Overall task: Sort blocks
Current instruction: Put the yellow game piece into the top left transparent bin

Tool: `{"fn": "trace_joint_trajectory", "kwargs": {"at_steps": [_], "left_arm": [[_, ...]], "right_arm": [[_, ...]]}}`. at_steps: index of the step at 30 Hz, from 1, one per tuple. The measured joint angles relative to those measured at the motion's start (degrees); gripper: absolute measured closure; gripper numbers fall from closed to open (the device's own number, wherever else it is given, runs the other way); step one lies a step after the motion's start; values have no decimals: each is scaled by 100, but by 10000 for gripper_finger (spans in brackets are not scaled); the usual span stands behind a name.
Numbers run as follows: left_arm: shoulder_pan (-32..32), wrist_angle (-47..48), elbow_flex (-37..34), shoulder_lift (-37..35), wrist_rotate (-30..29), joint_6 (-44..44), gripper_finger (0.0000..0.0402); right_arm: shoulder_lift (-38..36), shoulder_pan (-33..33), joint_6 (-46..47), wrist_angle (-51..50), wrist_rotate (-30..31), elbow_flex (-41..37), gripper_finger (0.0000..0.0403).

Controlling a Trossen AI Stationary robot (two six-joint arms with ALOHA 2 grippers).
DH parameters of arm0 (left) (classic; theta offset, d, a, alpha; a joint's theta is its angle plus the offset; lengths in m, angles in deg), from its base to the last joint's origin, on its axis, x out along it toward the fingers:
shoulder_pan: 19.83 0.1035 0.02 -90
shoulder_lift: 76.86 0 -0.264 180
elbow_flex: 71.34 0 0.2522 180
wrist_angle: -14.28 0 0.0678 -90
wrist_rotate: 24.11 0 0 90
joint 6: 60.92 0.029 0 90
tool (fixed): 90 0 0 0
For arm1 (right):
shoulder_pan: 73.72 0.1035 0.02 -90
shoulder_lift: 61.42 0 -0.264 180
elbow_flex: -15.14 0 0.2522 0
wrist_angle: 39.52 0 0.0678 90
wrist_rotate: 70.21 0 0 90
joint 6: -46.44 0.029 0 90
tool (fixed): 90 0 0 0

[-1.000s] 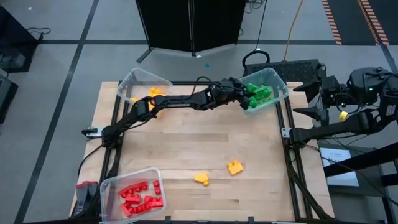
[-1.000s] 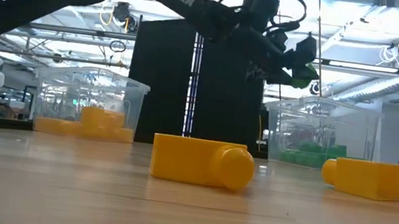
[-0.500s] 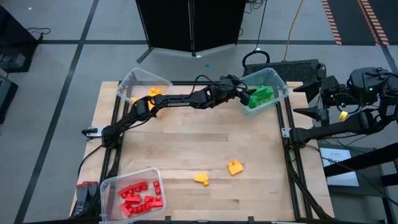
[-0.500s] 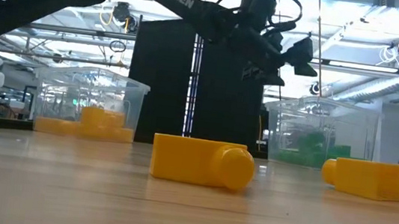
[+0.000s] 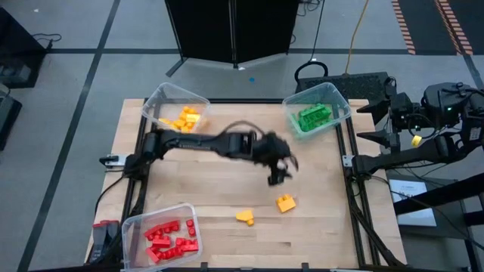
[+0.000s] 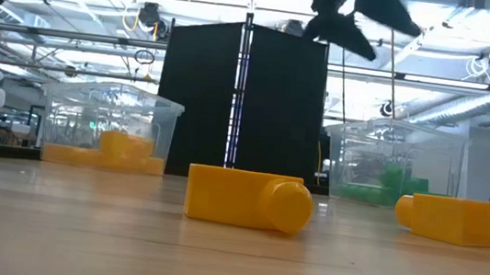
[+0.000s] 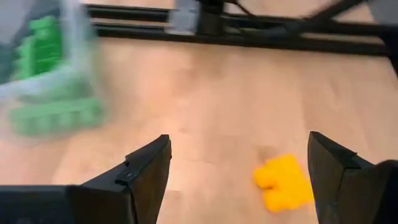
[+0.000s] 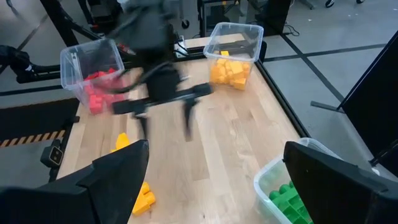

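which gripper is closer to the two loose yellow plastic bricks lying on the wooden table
Left. The left gripper hangs open well above and behind the two yellow plastic bricks on the wooden table. The right gripper, also open, waits off the table's right edge, far from them.

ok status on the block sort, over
Left gripper open, empty, above table centre. Right gripper open, parked off table's right edge. Two yellow blocks loose on the table. Nothing blocking.
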Motion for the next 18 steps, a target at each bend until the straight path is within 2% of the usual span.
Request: {"fn": "trace_joint_trajectory", "kwargs": {"at_steps": [3, 6, 10, 14, 18], "left_arm": [[-283, -219, -60, 210, -147, 6, 142], [-297, -635, -76, 558, -142, -144, 142], [-297, -1008, -73, 877, 259, -608, 137], [-443, -944, -76, 1134, 385, -925, 111], [-684, -984, -74, 1168, -70, -1062, 74]], "right_arm": [[0, 0, 1, 0, 0, 0, 35], [1, 0, 55, 0, 0, 0, 35], [2, 0, 202, 0, 0, 0, 35], [2, 1, 219, -79, 0, -1, 35], [2, 0, 219, -127, 0, -2, 35]]}}
